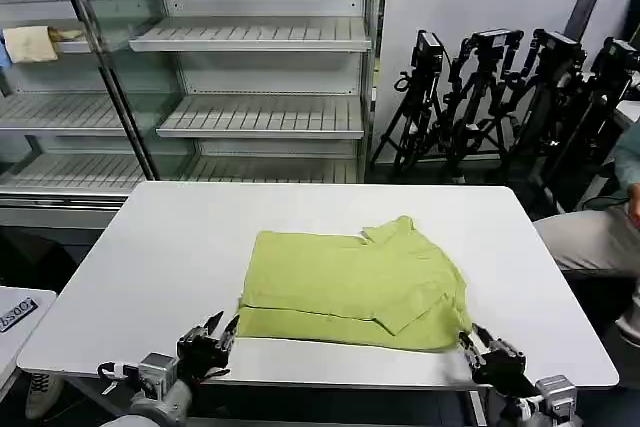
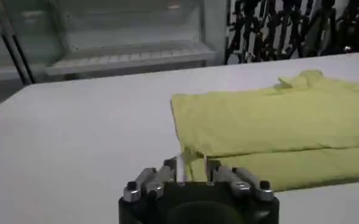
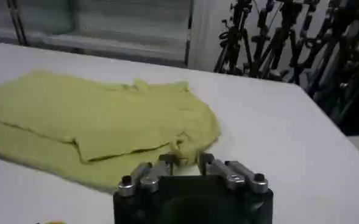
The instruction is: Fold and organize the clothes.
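The clothes are one lime T-shirt (image 1: 350, 282), lying partly folded on the white table (image 1: 150, 247), with its collar end toward the right side and a folded layer on top. My left gripper (image 1: 228, 327) is raised at the table's front edge by the shirt's near left corner. In the left wrist view its fingers (image 2: 194, 167) stand apart with the corner of the cloth (image 2: 270, 122) between them. My right gripper (image 1: 468, 339) is at the near right corner. Its jaws (image 3: 185, 159) are open, the bunched edge of the shirt (image 3: 94, 115) just ahead of them.
Glass-fronted metal shelves (image 1: 260, 37) stand behind the table, with a pale cream cloth (image 1: 30, 44) on an upper left shelf. Black tripods (image 1: 500, 87) lean against the back right wall. Another table's corner (image 1: 15, 312) shows at the near left.
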### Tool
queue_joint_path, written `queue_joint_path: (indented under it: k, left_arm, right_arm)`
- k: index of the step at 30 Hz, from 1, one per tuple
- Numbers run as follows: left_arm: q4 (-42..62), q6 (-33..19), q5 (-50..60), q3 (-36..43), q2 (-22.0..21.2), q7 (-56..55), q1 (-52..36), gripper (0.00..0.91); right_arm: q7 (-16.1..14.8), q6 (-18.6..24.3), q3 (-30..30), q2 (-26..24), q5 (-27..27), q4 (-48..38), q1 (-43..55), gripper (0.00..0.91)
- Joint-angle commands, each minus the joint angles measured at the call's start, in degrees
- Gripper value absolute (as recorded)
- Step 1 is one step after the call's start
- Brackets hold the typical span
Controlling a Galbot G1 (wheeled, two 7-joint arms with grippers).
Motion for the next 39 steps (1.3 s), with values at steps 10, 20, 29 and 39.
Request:
queue_joint_path:
  k: [10,20,29,39]
  left_arm:
    - [24.7,-0.2,0.4,11.9,-2.1,5.2,-33.9,0.907]
    - [41.4,0.3,-8.2,15.1,-4.3,6.0,-46.5,0.907]
    - [50.0,0.2,-5.3,16.1,-5.3,8.4,-49.2,0.907]
    - [52.0,0.3,-4.1,16.1,-5.2,9.5,-48.4,0.907]
  right_arm:
    - [6.4,-3.1,-17.4,3.2,1.8,-26.6,39.4,0.907]
    - [8.2,-3.1,-23.1,9.6,1.8,-44.8,51.1,0.907]
    - [8.0,-2.6,-23.3,13.6,-1.5,-53.6,54.8,0.907]
    - [7.4,-1.9,-23.5,15.7,-3.0,-57.7,55.7,0.907]
